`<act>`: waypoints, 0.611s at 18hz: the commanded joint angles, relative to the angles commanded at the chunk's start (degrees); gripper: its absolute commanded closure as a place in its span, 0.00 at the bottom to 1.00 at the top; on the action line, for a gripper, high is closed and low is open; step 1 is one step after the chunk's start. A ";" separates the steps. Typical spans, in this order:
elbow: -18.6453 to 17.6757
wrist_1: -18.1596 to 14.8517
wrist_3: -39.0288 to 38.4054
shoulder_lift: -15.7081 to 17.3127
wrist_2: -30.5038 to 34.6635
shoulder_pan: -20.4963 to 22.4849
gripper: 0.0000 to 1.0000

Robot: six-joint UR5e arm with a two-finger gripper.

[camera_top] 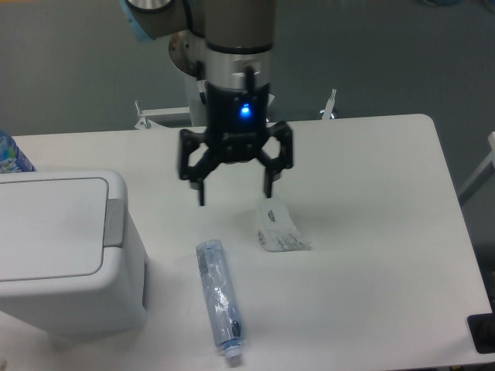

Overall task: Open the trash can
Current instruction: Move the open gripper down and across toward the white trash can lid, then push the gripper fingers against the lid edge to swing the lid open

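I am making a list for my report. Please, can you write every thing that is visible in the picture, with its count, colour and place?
trash can: one, white with a grey tab, lid closed, left side of the table
bottle: one, clear plastic, lying on its side at the front centre
plastic packet: one, clear with print, lying flat right of the bottle
blue object: one, only partly seen, at the left edge behind the trash can
table: one, white, under everything
arm base: one, grey, behind the table
hand: one, black with a blue light, open, above the table centre
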 joint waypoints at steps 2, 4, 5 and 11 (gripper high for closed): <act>-0.27 0.09 -1.85 -0.97 0.18 -1.76 0.00; -0.27 0.09 -1.86 -1.06 0.09 -2.12 0.00; -0.27 0.09 -2.03 -1.06 0.09 -2.29 0.00; -0.62 0.00 -2.12 -1.06 0.26 -2.91 0.00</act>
